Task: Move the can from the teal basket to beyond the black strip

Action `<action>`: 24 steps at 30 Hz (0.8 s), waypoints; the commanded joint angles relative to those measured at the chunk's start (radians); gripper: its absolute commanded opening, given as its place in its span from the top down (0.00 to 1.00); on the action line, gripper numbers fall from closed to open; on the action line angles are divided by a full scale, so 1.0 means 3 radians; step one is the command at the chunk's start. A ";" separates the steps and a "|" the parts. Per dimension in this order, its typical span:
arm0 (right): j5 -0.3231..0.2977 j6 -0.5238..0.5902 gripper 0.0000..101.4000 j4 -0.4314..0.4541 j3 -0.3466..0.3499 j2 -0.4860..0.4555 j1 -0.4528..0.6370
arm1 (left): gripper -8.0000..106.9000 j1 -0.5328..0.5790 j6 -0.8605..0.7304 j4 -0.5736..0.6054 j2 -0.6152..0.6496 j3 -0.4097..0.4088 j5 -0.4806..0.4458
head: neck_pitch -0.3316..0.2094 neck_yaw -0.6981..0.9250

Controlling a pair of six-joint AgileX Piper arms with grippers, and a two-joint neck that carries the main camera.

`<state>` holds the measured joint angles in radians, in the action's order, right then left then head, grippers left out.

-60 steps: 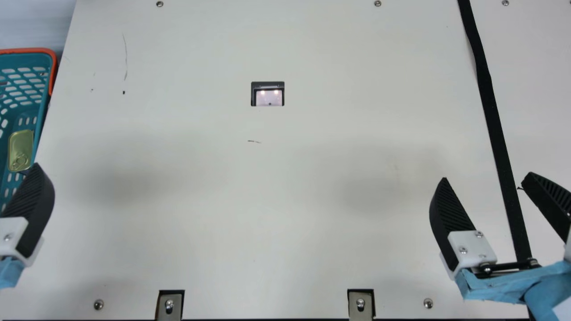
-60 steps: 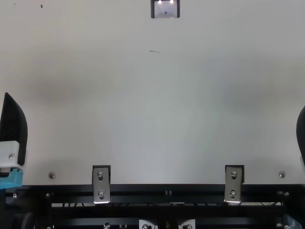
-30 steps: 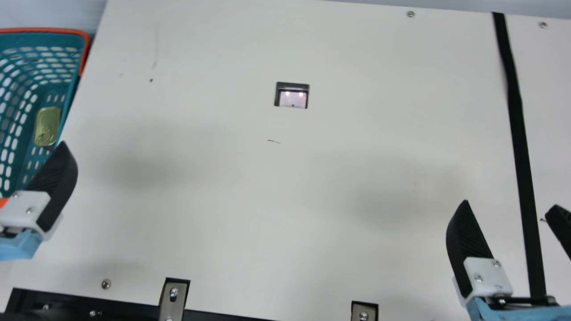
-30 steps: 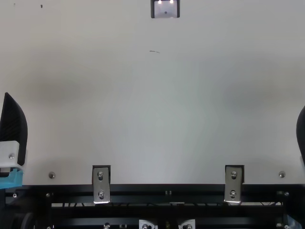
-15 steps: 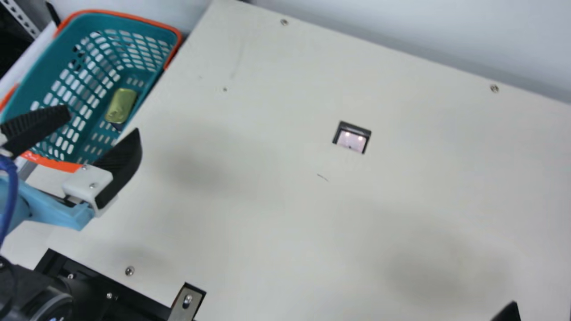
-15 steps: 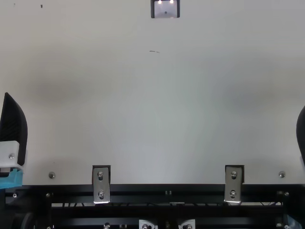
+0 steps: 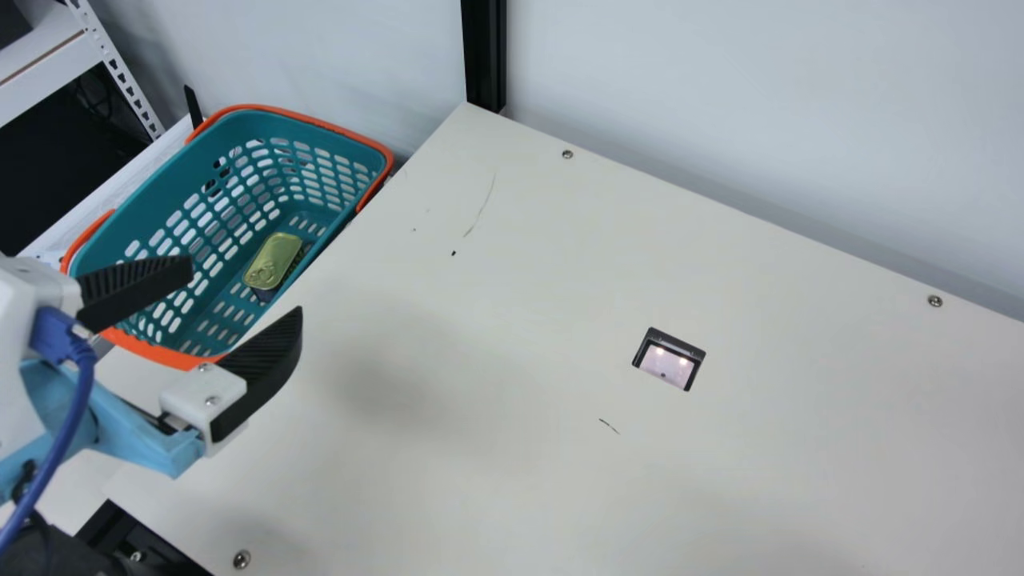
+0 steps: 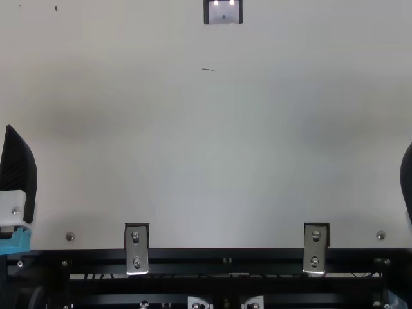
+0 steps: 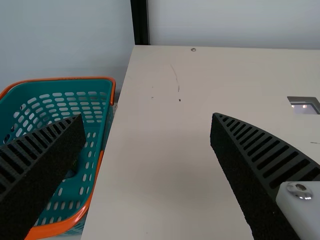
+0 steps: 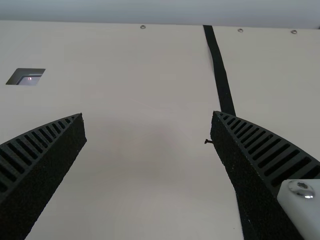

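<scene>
"Gold can (image 7: 273, 260), flat and oblong with rounded corners. Where does it sit?"

"Down in the teal basket (image 7: 136, 210), lid upward, near the wall beside the surface (image 7: 496, 480). The main view even shows a pull ring (image 7: 262, 275) at one end of the lid."

"And the left wrist view?"

"It looks into the same basket past a ribbed finger, at a dark shape (image 9: 71, 170). That may be part of the can; it's too murky to say."

"What about the right wrist view?"

"That one gives us the black strip (image 10: 220, 75), running on behind a finger of the right tool (image 8: 406, 183)."

"Is either tool gripping?"

"No. The left tool (image 7: 246, 290) has its fingers spread with nothing between them, and so has the right."
</scene>
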<state>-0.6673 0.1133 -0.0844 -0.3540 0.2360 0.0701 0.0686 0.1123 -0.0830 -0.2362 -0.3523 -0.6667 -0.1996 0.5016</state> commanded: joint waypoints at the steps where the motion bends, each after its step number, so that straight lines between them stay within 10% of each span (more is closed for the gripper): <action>1: 0.0000 0.0000 0.00 0.0000 0.0000 0.0000 0.0000 | 0.15 0.0000 0.0000 0.0000 0.0000 0.0000 0.0000 | -0.0157 0.0072; 24: 0.0000 0.0000 0.00 0.0000 0.0000 0.0000 0.0000 | 0.15 0.0000 0.0000 0.0000 0.0000 0.0000 0.0000 | -0.0157 0.0072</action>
<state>-0.6673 0.1133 -0.0844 -0.3540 0.2360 0.0701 0.0686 0.1123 -0.0830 -0.2362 -0.3523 -0.6667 -0.1945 0.5016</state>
